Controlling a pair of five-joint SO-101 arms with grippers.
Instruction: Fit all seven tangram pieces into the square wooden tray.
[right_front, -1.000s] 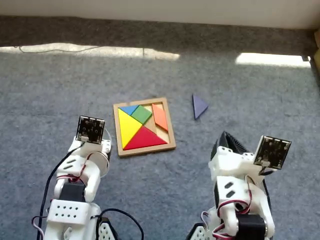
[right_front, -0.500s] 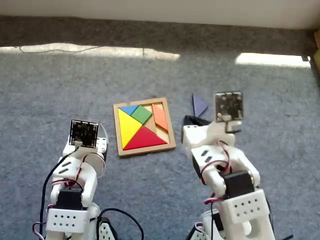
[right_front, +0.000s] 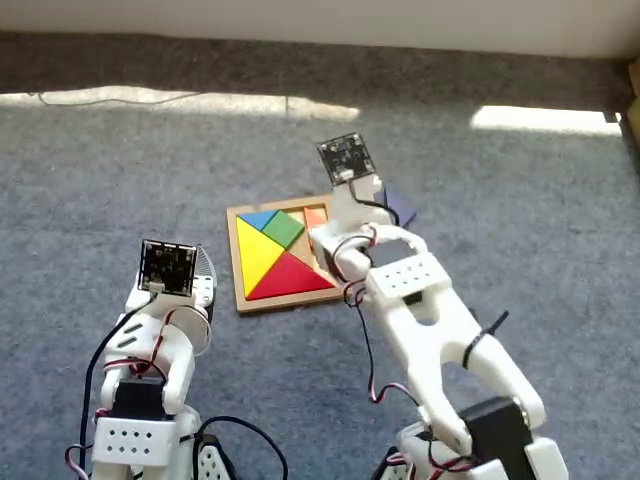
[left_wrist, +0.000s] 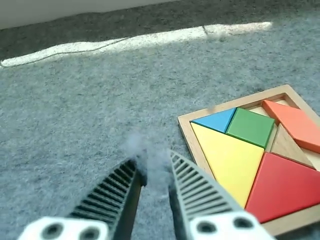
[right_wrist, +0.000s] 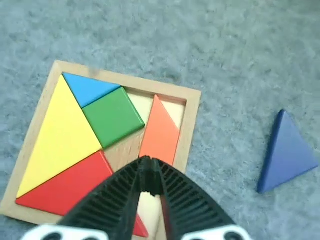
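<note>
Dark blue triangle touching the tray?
Apart. The right wrist view shows a strip of bare carpet between the blue triangle and the tray rim.

My left arm (right_front: 160, 335) sits folded close to its base with the wrist tipped downward. My left pincer (left_wrist: 153, 164) is empty, its two ribbed fingers (left_wrist: 192, 185) a narrow gap apart at the tips. My right arm (right_front: 430, 325) is stretched far forward and angled across toward my left side, wrist bent down. My right pincer (right_wrist: 148, 167) points downward, empty, with its tips pressed together.
</note>
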